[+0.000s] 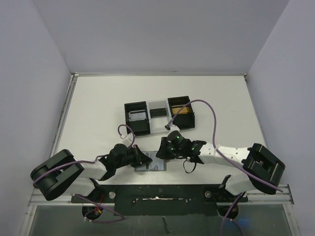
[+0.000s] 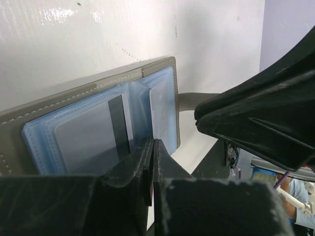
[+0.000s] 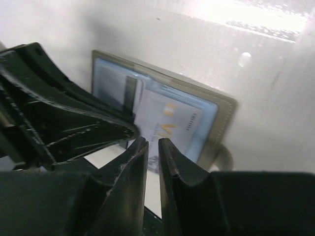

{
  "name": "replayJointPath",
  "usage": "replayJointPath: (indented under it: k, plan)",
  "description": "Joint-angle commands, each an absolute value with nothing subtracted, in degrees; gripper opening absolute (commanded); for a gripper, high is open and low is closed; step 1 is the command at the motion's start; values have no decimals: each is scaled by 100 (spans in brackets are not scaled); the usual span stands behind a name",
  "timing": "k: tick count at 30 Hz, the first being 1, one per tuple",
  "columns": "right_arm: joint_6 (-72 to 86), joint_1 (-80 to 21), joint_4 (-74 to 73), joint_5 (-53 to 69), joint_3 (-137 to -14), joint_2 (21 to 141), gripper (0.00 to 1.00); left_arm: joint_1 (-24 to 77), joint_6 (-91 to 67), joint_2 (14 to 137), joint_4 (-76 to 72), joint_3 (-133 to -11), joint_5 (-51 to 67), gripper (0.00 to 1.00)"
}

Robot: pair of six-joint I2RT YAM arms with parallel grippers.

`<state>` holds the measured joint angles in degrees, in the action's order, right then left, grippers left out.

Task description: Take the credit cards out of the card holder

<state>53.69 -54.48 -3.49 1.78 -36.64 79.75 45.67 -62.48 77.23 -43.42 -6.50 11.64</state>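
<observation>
**Both claws at the open card holder, near edge of the table**

Closest to the arm bases, the card holder (image 1: 151, 167) lies opened flat on the white table (image 1: 98, 108), just in front of the mounting rail and between the two wrists. Its grey stitched cover faces down and its blue-grey clear sleeves face up.

The left gripper (image 2: 152, 143) comes in from the left. Its fingers are pressed together with no gap between them, and their tips sit over the middle of the holder, right at the fold between the two panels. Whether a sleeve edge is caught between them cannot be told. Just past these tips, the left panel holds a pale card with a black stripe (image 2: 88, 142).

The right gripper (image 3: 153, 142) reaches in from the right, close beside the left one. Its fingers stand a narrow slit apart, with the tips over the right panel. Nothing is clearly gripped between them. Beyond them a white printed card (image 3: 172, 123) sits in its sleeve, lined up with the holder's edges. The grey snap tab (image 3: 224, 157) sticks out from the holder's right side.

Farther back, well apart from the holder, stands a three-compartment tray (image 1: 158, 125). It has black bins at either end and a white middle section, and something tan shows in the right bin.
</observation>
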Motion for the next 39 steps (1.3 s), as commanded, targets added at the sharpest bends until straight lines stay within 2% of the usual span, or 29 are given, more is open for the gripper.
replayJointPath:
  k: [1,10,28,30,34,39]
  plan:
    - [5432,-5513,109,268,-3894,7970,18,4536,-6211,7593,-4500,-627,1183,0]
    - [6342,-5713,168,-154,-3326,8634,18,4513,-6121,7381,-4424,-589,1252,0]
    - [5974,-5368,196,31,-3125,8670,17,4245,-6078,6509,-3692,-482,1145,1]
    - [5937,-5366,224,69,-3137,8666,17,4241,-6098,6443,-3738,-466,1124,6]
    - [5814,-5355,470,327,-3197,8723,17,4209,-6092,6553,-4022,-500,1353,24]
    - [5834,-5345,528,398,-3272,8868,17,4056,-6112,6935,-4401,-633,1826,28]
